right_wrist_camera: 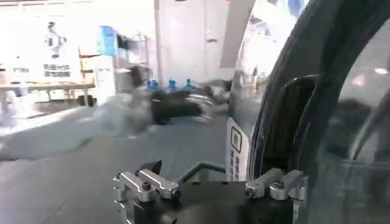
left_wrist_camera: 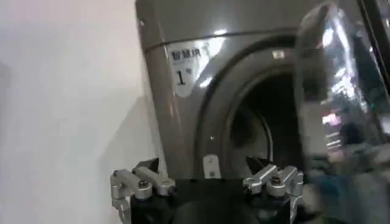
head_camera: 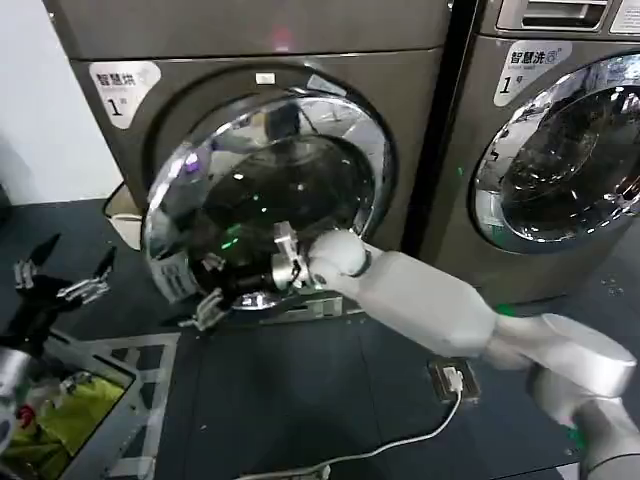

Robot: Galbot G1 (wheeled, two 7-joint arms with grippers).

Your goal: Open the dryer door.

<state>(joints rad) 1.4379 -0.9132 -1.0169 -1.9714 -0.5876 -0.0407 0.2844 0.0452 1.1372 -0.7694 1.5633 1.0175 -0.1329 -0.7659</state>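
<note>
The dryer's round, chrome-rimmed glass door already stands swung partway out from the grey machine marked 1, hinged toward the robot's right. The right gripper reaches under its lower rim, fingers spread and grasping nothing, one finger seemingly against the inner edge. To finish well, I'd push steadily outward along the door's arc. The left gripper hovers released, well to the left.
</note>
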